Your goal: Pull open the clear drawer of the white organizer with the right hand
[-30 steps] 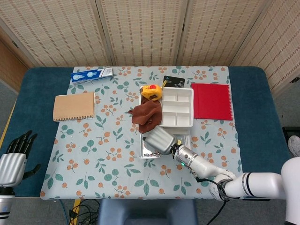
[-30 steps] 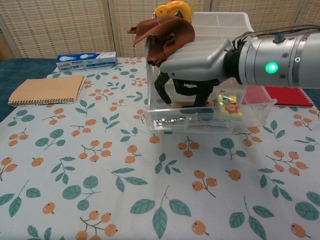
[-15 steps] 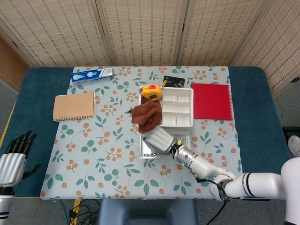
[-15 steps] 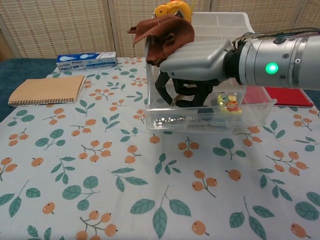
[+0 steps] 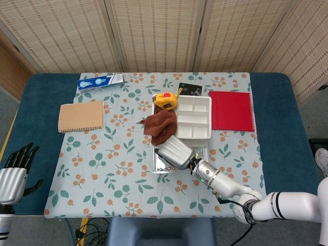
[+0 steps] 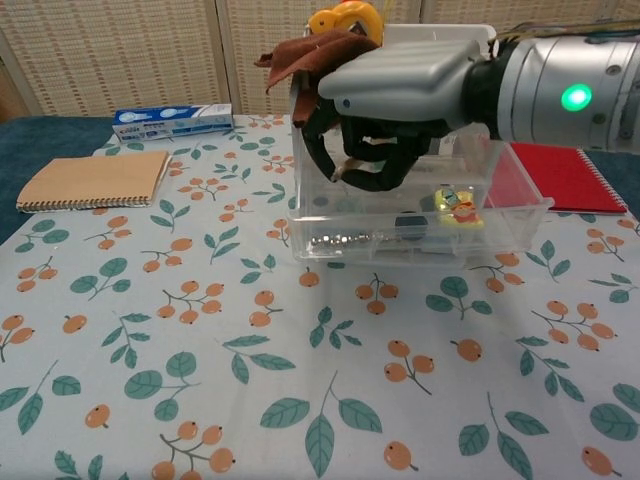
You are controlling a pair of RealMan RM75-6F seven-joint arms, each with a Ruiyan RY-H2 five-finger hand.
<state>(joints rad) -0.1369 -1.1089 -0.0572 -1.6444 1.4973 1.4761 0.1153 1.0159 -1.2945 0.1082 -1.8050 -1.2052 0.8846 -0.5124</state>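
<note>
From the head view, we see the white organizer (image 5: 193,117) sitting just right of centre on the flowered tablecloth (image 5: 113,169). Its clear drawer (image 5: 166,165) is pulled out toward the bottom of the frame. Our right hand (image 5: 175,151) hovers over the drawer, palm down. A brown cloth (image 5: 160,127) is draped at the organizer's left edge, with a yellow tape measure (image 5: 166,100) just above it. A red notebook (image 5: 231,110) lies to the right, a tan notebook (image 5: 80,116) at the left, a blue box (image 5: 100,81) in the upper left. Our left hand (image 5: 17,171) waits at the lower left edge, fingers spread, holding nothing.

Over to the chest view: the drawer (image 6: 420,235) stands open at centre right, small items inside, a yellow toy (image 6: 460,210) among them. The right hand (image 6: 385,110) sits above the drawer, dark fingers (image 6: 365,160) curled inward, and we see nothing in them, clear of the drawer's front wall. The cloth (image 6: 315,65) hangs behind its knuckles.
</note>
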